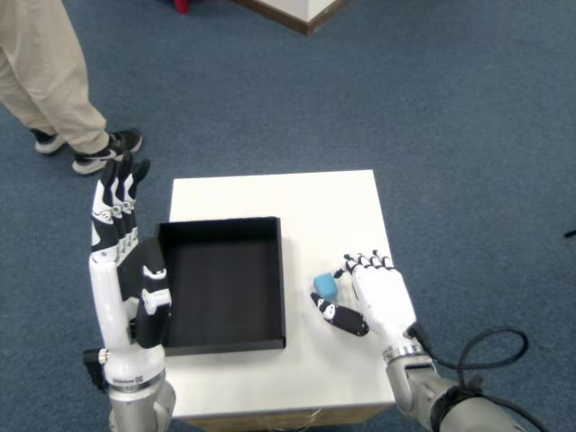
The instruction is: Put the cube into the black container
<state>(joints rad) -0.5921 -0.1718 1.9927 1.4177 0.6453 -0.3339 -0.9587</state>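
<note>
Head view: cube (325,288) on table (315,202), right of container (222,283). My right hand (373,295) open around it, grip unconfirmed. I'd close thumb firmly before lifting.

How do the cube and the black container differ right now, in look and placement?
The cube is small, solid and light blue; the black container is a much larger, open, shallow tray with nothing in it. The cube lies between the right hand's thumb and fingers; the container lies apart from that hand, beside the raised left hand. Both rest on the white table.
</note>
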